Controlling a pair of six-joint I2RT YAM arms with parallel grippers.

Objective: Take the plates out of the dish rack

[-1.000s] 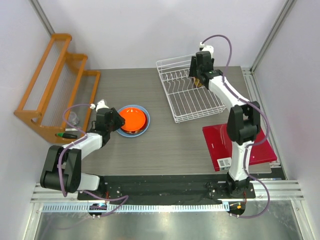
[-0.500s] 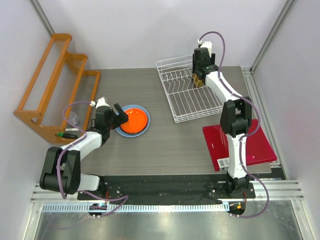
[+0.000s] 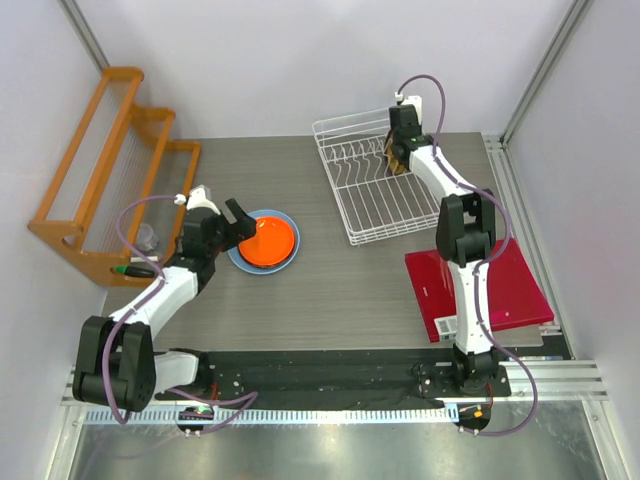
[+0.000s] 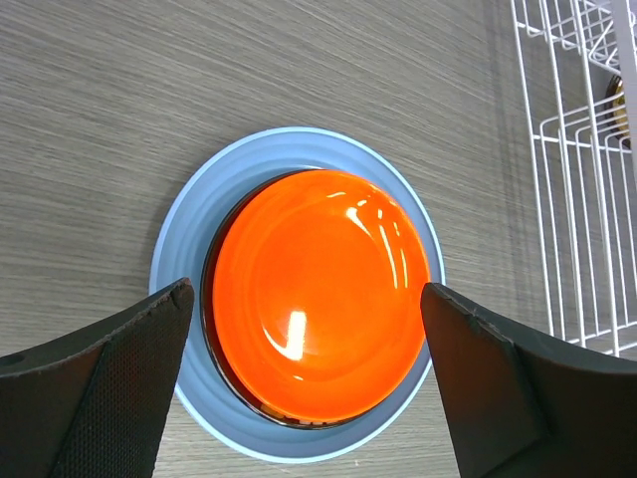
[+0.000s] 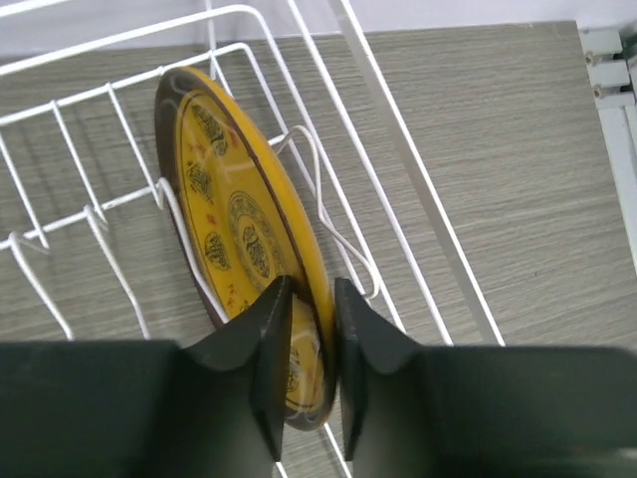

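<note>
1 yellow-brown plate (image 5: 224,214) pinched in right tool (image 5: 311,309)

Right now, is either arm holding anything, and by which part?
The right gripper pinches the yellow-brown patterned round plate by its rim, upright in the white wire dish rack. The left gripper's fingers are open, holding nothing.

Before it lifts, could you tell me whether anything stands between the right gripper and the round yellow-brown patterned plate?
Nothing visible does: the right gripper pinches the rim of the yellow-brown patterned plate, which stands in the white wire dish rack.
</note>
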